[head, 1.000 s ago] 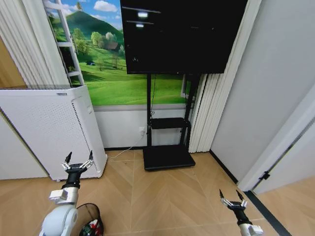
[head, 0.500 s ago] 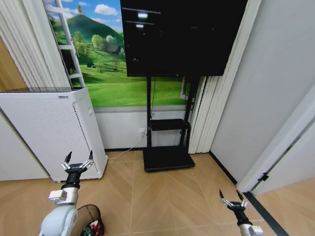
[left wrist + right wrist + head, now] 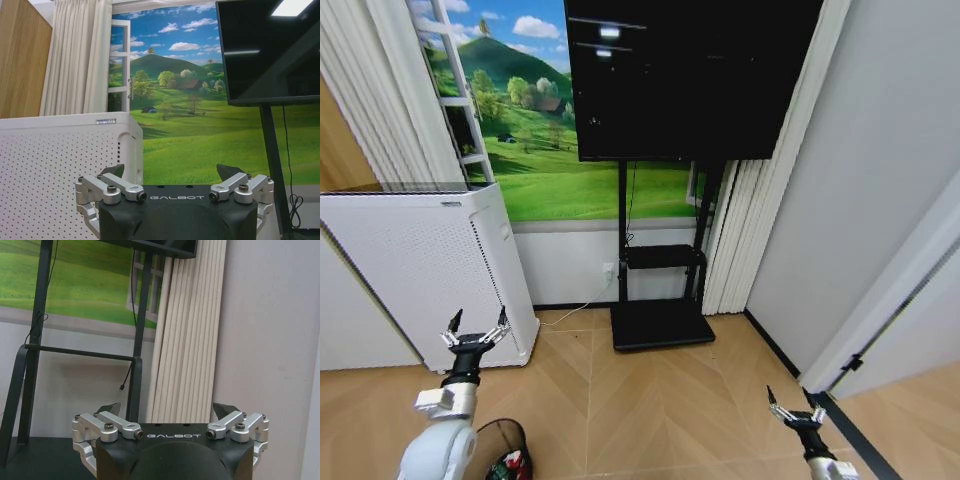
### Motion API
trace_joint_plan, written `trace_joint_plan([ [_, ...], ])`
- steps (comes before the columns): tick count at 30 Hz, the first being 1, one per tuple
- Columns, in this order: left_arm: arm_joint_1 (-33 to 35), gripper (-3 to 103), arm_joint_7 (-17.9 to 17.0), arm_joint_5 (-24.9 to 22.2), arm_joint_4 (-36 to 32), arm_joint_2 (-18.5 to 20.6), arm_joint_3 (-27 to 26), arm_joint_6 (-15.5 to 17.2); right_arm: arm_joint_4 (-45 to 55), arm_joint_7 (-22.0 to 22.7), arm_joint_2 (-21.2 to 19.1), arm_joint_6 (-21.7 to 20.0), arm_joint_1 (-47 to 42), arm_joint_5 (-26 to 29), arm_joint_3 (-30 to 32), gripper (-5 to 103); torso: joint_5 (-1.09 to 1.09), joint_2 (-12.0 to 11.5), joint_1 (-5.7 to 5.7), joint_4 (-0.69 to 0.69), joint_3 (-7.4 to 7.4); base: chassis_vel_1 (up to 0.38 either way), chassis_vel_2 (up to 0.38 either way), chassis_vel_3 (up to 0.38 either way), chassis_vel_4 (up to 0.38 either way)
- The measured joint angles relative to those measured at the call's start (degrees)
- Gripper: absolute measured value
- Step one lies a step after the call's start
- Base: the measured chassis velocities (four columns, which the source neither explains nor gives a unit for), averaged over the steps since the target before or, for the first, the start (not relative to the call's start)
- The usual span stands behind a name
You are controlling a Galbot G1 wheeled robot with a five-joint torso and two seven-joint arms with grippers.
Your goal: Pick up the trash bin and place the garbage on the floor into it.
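the bin point(image 3: 503, 447) stands on the floor point(image 3: 660, 400) just beside the left gripper point(image 3: 475, 333), with red garbage point(image 3: 510, 466) inside. both left and right gripper point(image 3: 796, 411) hold their fingers open, empty. the wire mesh looks light and stiff; the rim seems the best hold.

Colours and patterns recorded in the room

The floor point(image 3: 660, 400) is laid in light tan wood in a chevron pattern, edged by a dark strip at the right. The trash bin point(image 3: 498, 440) is black wire mesh, with red and green seen inside it. The air purifier point(image 3: 420, 270) is white, dotted with fine perforations. The wall mural point(image 3: 535, 130) is printed with green hills, blue sky and white clouds. The screen point(image 3: 690, 75) and its stand point(image 3: 660, 320) are black. The curtains point(image 3: 735, 230) are cream with vertical pleats. The left gripper point(image 3: 475, 332) and right gripper point(image 3: 795, 405) are finished in black and silver.
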Motion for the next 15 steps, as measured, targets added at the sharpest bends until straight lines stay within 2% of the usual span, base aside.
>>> trace_joint_plan([
  [15,1.3,100,0.4,0.6,-0.4,-1.1,-0.5,-1.7,0.7,0.0,0.7,-0.2,-0.7,-0.4,0.1,100,0.0,0.1,0.16,0.0,0.02,0.0,0.0,0.0,0.0],
])
